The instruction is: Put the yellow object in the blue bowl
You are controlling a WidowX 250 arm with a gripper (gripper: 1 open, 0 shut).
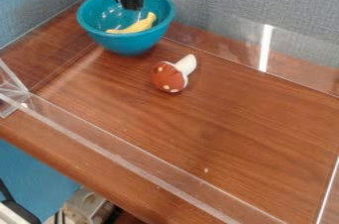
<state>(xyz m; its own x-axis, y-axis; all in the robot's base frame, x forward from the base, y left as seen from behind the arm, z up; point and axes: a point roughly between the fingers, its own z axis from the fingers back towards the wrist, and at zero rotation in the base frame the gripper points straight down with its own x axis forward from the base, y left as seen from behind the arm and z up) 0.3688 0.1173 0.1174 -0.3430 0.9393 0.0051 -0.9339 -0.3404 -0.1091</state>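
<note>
The blue bowl [95, 20] stands at the far left corner of the wooden table. The yellow object [143, 24], small and curved, lies inside it against the right wall. My black gripper [130, 2] hangs straight down over the middle of the bowl, its tips just above the rim. Its fingers are shut and nothing shows between them; it stands apart from the yellow object.
A red-capped mushroom [172, 73] with a white stem lies on the table to the right of the bowl, nearer the front. Clear plastic walls [265, 46] ring the wooden tabletop [225, 129], with a low one along the front edge [133, 161].
</note>
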